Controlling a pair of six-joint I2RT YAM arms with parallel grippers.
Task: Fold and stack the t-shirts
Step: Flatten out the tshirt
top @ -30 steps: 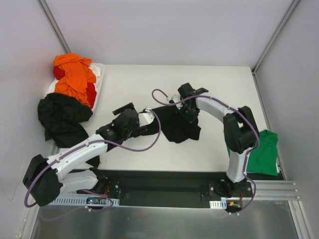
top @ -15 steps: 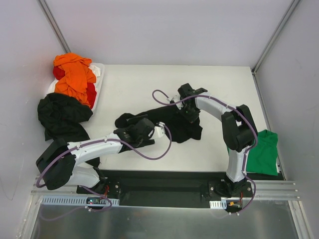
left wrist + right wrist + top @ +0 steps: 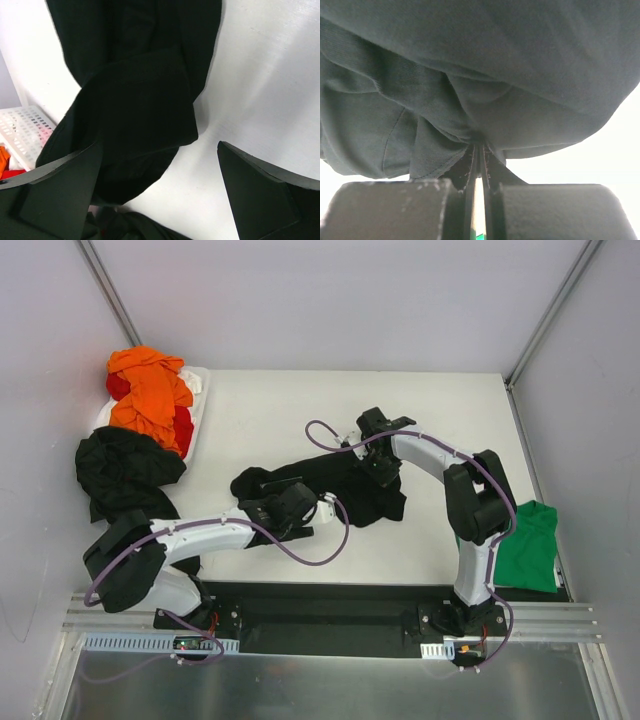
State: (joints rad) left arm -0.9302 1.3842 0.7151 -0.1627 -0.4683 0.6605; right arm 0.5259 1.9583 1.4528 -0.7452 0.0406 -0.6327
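A black t-shirt (image 3: 345, 490) lies crumpled in the middle of the table, drawn out in a strip to the left. My right gripper (image 3: 381, 466) is shut on a bunched fold of it at its far right part; the right wrist view shows the cloth (image 3: 485, 75) pinched between the closed jaws of this gripper (image 3: 479, 150). My left gripper (image 3: 266, 504) is open at the shirt's left end. In the left wrist view this gripper (image 3: 157, 150) has its jaws wide apart, with the black cloth (image 3: 135, 100) against the left finger (image 3: 60, 190) and bare table by the right finger.
A white basket (image 3: 200, 390) at the far left holds orange (image 3: 150, 390) and red shirts. Another black shirt (image 3: 125, 475) hangs over the table's left edge. A green shirt (image 3: 527, 545) lies at the right edge, behind my right arm.
The black shirt's left end has come into view as my open left gripper moved off it. My left wrist has swung nearer and to the right. The right gripper has held still.
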